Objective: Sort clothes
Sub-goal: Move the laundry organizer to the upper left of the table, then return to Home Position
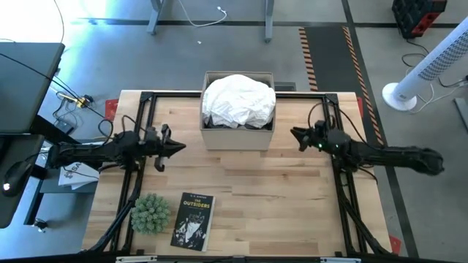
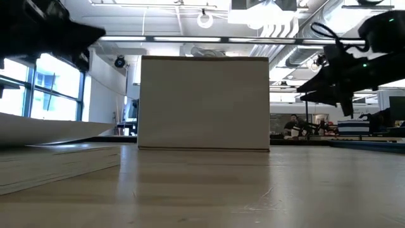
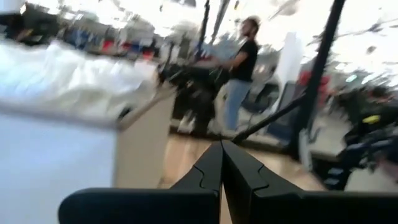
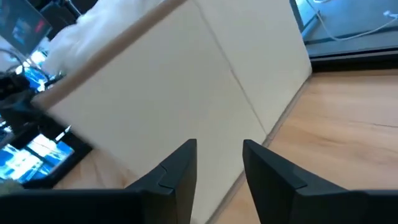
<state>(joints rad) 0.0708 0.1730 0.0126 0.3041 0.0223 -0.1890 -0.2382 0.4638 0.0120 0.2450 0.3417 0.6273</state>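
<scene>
So the white garment point(image 1: 238, 100) is piled up in the cardboard box point(image 1: 238, 138), which sits at the far middle of the wooden counter point(image 1: 278, 197). It bulges up over the rim, and a bit of something dark shows under it along the near edge of the box, but I can't tell what that is. In the left wrist view the same white heap point(image 3: 65, 78) pokes up above the box wall point(image 3: 59, 158). The left gripper point(image 1: 178, 147) hovers just left of the box, pointing at it, with its 2 fingers point(image 3: 211, 168) pressed together and nothing between them. The right gripper point(image 1: 296, 134) is on the other side, just right of the box and also aimed at it; its fingers point(image 4: 177, 168) are apart with a clear gap and hold nothing, and its wrist view is mostly filled by the tan side of the box point(image 4: 186, 93) with a sliver of the white fabric point(image 4: 84, 28) over the rim. From the low view you only get the flat front of the box point(image 2: 204, 103), with both arms up off the counter on either side. On the near left of the counter there's a book point(image 1: 193, 220) lying flat with "The Outsiders" on the cover, and a small spiky green plant point(image 1: 150, 213) just left of it, touching or nearly so. A person point(image 3: 239, 74) in a dark top stands in the room beyond the counter, seen in the left wrist view.
</scene>
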